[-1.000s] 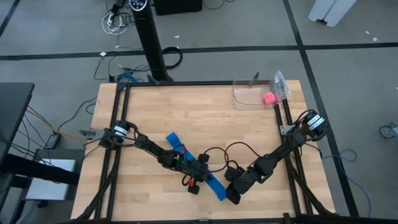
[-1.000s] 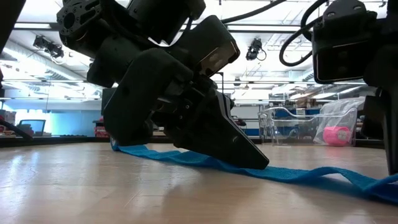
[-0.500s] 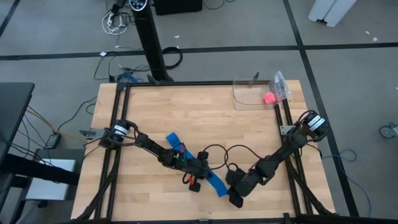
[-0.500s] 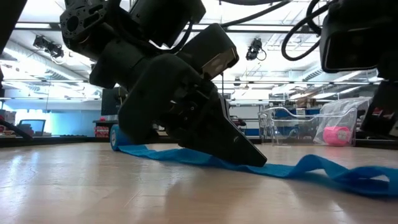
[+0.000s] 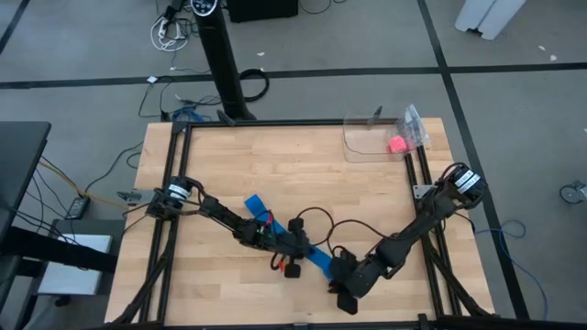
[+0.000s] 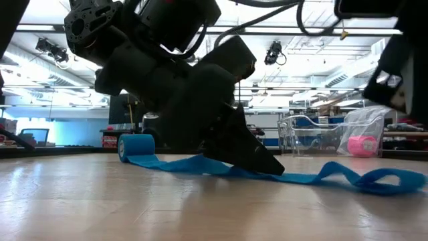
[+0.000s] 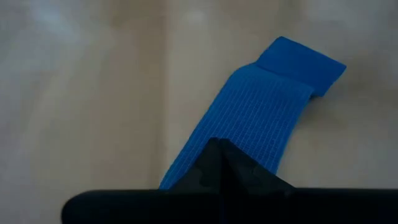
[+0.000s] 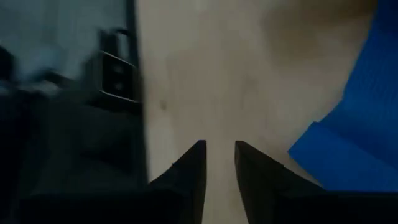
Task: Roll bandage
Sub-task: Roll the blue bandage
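bandage (image 6: 200,165) flat, left pincer (image 5: 295,263) closed atop it, right pincer (image 8: 219,163) parted beside

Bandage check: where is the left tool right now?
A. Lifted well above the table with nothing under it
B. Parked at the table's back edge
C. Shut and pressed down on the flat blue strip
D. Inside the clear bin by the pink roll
C. The left wrist view shows the left tool shut, its tip on the bandage; the low view shows it down on the strip, not lifted.
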Controlling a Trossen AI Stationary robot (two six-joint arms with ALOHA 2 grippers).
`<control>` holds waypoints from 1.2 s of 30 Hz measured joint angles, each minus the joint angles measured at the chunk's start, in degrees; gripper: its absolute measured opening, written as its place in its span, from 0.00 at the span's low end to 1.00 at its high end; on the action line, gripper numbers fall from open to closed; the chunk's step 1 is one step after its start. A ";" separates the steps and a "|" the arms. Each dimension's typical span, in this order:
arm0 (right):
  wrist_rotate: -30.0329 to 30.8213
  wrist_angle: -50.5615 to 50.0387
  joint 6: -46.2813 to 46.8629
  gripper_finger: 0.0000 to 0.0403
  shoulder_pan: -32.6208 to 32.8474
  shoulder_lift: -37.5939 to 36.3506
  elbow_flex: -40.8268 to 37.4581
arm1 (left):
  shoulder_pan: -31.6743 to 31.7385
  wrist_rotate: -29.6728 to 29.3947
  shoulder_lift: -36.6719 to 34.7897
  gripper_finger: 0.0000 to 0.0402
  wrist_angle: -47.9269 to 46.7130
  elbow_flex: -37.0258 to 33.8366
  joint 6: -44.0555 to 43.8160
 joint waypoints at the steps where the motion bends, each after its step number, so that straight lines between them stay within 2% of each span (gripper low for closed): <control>1: 0.75 -5.14 -0.31 0.23 -0.18 0.00 1.88 | 0.10 -1.30 0.02 0.00 0.02 0.00 -1.08; 4: 3.78 -18.13 -0.41 0.24 -0.79 0.00 6.10 | 0.46 -3.74 0.04 0.00 0.03 -0.04 -4.52; 7: 4.88 -23.94 -1.06 0.24 -1.77 0.00 7.84 | 0.78 -5.43 0.05 0.00 0.02 -0.07 -6.95; 21: 5.02 -29.60 -12.53 0.24 -5.25 0.04 8.03 | 1.94 -6.92 0.13 0.00 0.89 -0.08 -10.15; 29: 1.84 -32.26 -13.23 0.24 -6.41 5.28 8.05 | 1.94 -6.94 0.13 0.00 0.98 -0.07 -11.15; 33: 2.69 -34.01 -11.93 0.24 -6.55 5.73 9.17 | 1.94 -6.96 0.13 0.00 0.98 -0.07 -11.15; 36: 5.53 -38.44 -11.35 0.24 -6.31 5.62 11.67 | 1.94 -6.96 0.13 0.00 0.98 -0.07 -11.15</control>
